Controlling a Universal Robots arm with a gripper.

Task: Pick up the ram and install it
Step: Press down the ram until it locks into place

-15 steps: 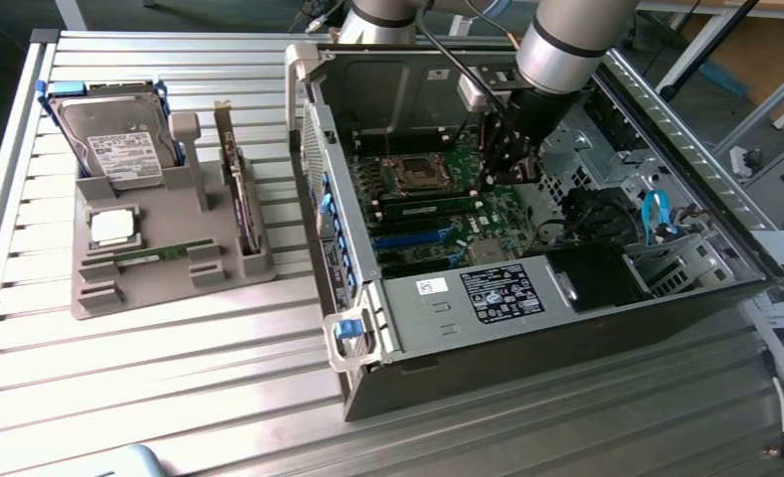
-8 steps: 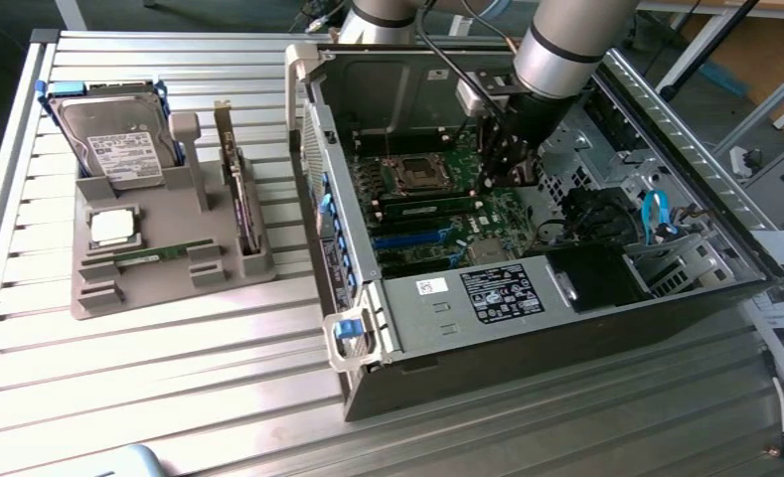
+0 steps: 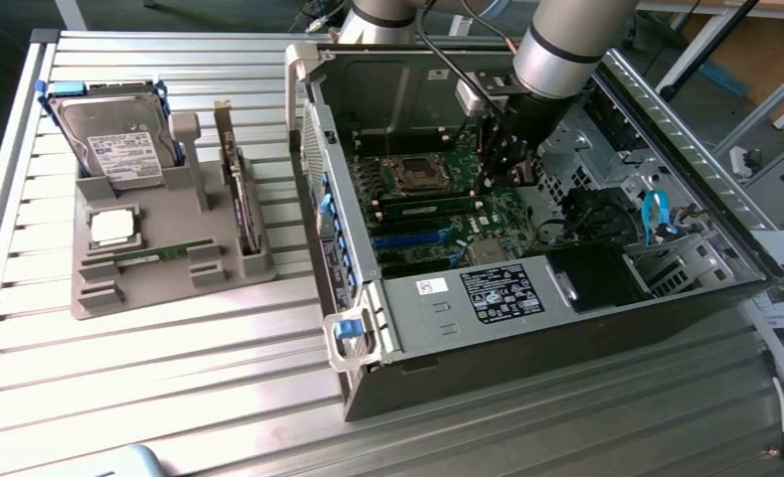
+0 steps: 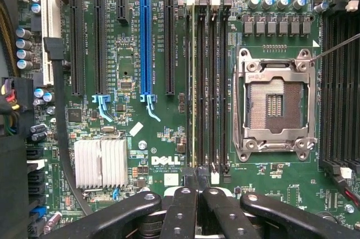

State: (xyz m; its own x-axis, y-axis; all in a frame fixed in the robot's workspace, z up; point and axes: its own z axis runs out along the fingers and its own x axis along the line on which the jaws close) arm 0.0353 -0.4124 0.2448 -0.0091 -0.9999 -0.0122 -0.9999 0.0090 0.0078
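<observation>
A ram stick [image 4: 194, 81] stands on edge in one of the black memory slots beside the empty processor socket [image 4: 275, 104]. In the exterior view it is a thin green strip [image 3: 431, 207] on the motherboard inside the open case. My gripper [image 4: 197, 189] is shut, its black fingers [image 4: 181, 211] pressed together right over the near end of that stick. I cannot tell whether they touch it. In the exterior view the gripper [image 3: 509, 181] hangs low over the board. Another ram stick [image 3: 153, 255] lies on the grey tray outside the case.
The grey tray [image 3: 166, 288] at the exterior view's left also holds a hard drive [image 3: 120, 144], a silver processor [image 3: 110, 227] and an upright expansion card [image 3: 239, 199]. The case wall [image 3: 332, 199] stands between tray and motherboard. Cables and a drive cage [image 3: 657, 238] crowd the case's other side.
</observation>
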